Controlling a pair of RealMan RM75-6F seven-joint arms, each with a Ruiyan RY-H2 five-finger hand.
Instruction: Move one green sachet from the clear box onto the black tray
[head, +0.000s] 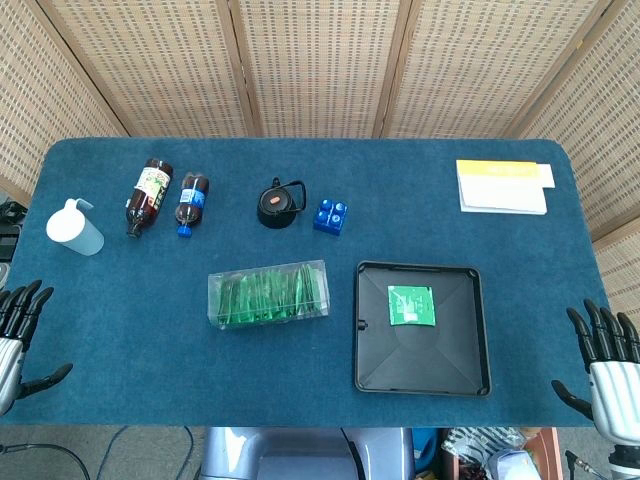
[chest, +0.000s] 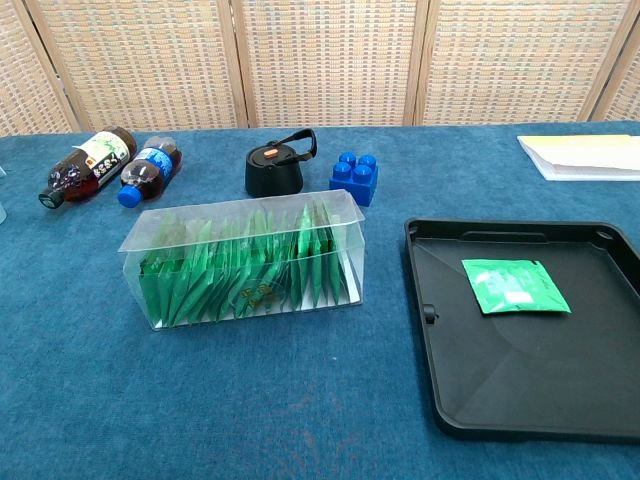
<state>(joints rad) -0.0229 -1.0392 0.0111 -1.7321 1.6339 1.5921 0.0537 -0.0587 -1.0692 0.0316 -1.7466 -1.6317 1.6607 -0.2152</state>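
Note:
A clear box (head: 269, 294) (chest: 243, 262) in the middle of the blue table holds several upright green sachets (chest: 250, 275). To its right lies the black tray (head: 420, 370) (chest: 520, 390), with one green sachet (head: 411, 305) (chest: 514, 285) flat on its far half. My left hand (head: 18, 335) hangs off the table's left front edge, fingers spread and empty. My right hand (head: 603, 365) sits off the right front edge, fingers spread and empty. The chest view shows neither hand.
Along the back stand two lying bottles (head: 148, 196) (head: 191, 203), a black lid (head: 279, 205) (chest: 276, 168), a blue block (head: 331, 216) (chest: 355, 178) and a yellow-white pad (head: 502, 185) (chest: 585, 155). A white squeeze bottle (head: 74, 228) sits far left.

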